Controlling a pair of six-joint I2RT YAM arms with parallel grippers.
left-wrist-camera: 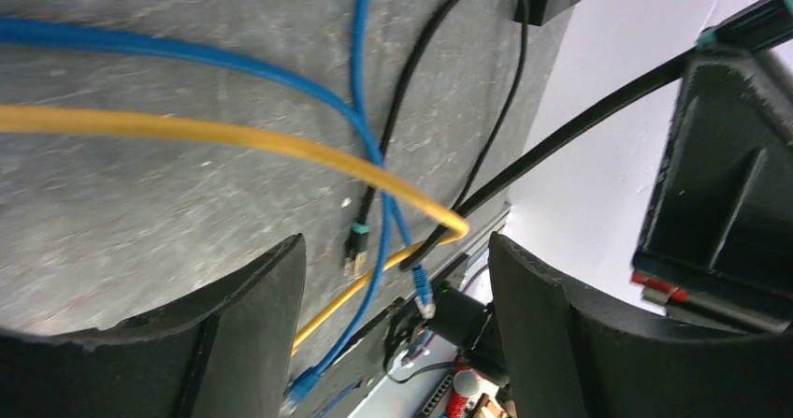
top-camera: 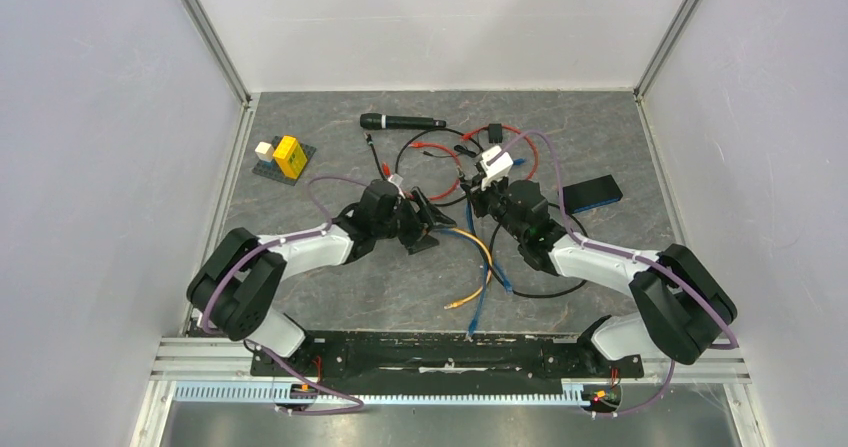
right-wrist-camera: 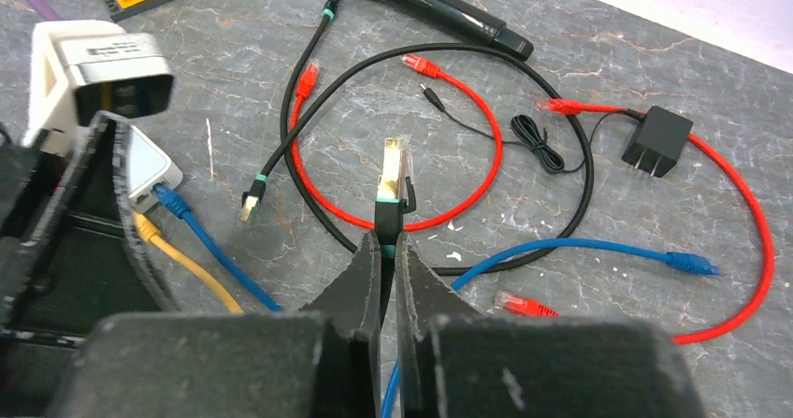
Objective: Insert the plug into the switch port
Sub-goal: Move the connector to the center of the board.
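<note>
My right gripper (right-wrist-camera: 388, 242) is shut on a black cable just behind its plug (right-wrist-camera: 396, 170), which has a teal band and a clear gold-tipped end and points away from me above the table. The pale switch box (right-wrist-camera: 154, 167) shows at the left of the right wrist view, partly hidden behind a finger of my left gripper (right-wrist-camera: 103, 203). A blue and a yellow cable are plugged into its edge. In the left wrist view my left gripper (left-wrist-camera: 395, 254) is open with table and cables between its fingers; the switch is out of that view. In the top view the two grippers (top-camera: 425, 229) (top-camera: 478, 202) are close together.
A black microphone (right-wrist-camera: 430, 7) lies at the back. Red cables (right-wrist-camera: 468, 175), a blue cable (right-wrist-camera: 598, 247), a thin black wire and a black power adapter (right-wrist-camera: 659, 140) are spread beyond the plug. A yellow block on a dark plate (top-camera: 285, 157) is back left, a dark flat box (top-camera: 590, 192) right.
</note>
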